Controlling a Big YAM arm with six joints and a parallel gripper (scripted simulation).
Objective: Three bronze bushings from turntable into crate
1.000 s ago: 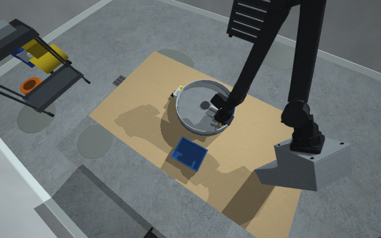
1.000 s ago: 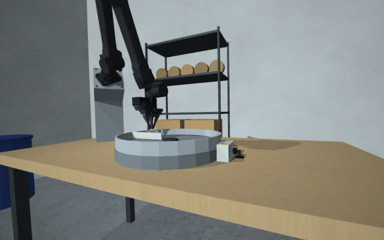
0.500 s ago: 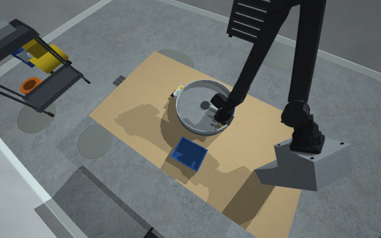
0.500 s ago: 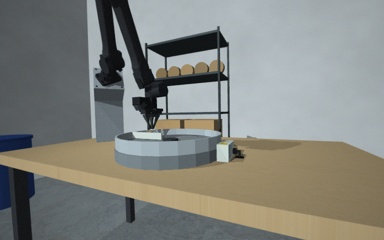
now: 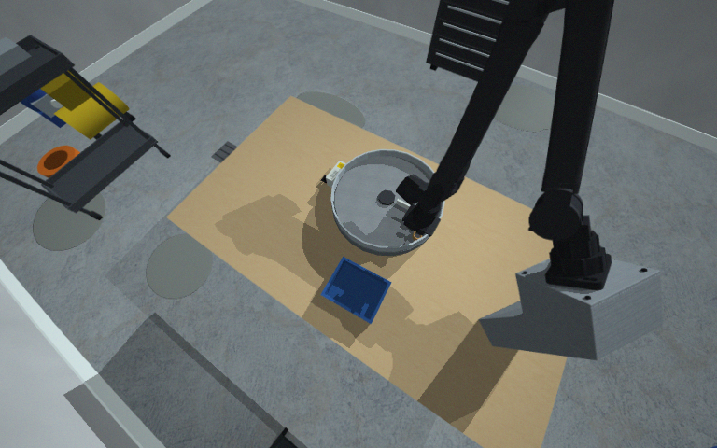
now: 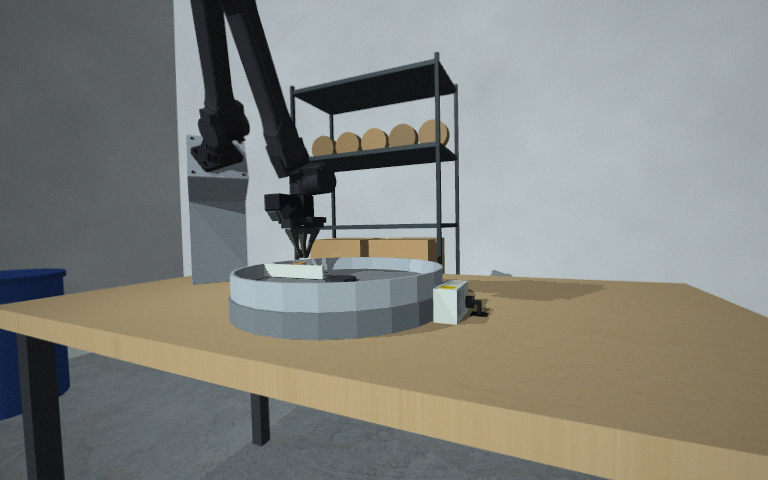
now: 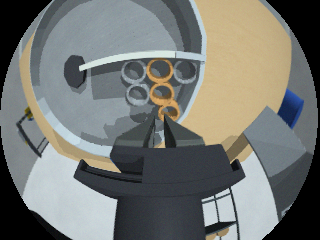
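The grey turntable (image 5: 386, 203) stands mid-table, with the blue crate (image 5: 357, 289) just in front of it. In the wrist view three bronze bushings (image 7: 160, 68) (image 7: 160, 91) (image 7: 168, 112) stand in a row against a white guide bar (image 7: 134, 60). Grey bushings (image 7: 134, 72) (image 7: 184, 72) (image 7: 138, 94) stand beside them. My gripper (image 7: 159, 118) (image 5: 419, 227) hangs low over the turntable's near-right rim, fingers nearly together. The tips are right at the nearest bronze bushing. I see nothing clearly held between them. In the side view the tips (image 6: 301, 254) are at rim height.
A white motor box (image 5: 335, 171) sits against the turntable's far-left side. A dark hub (image 5: 385, 197) marks the turntable's centre. The arm's grey pedestal (image 5: 582, 311) stands at the table's right. A shelf rack (image 6: 385, 169) stands behind the table.
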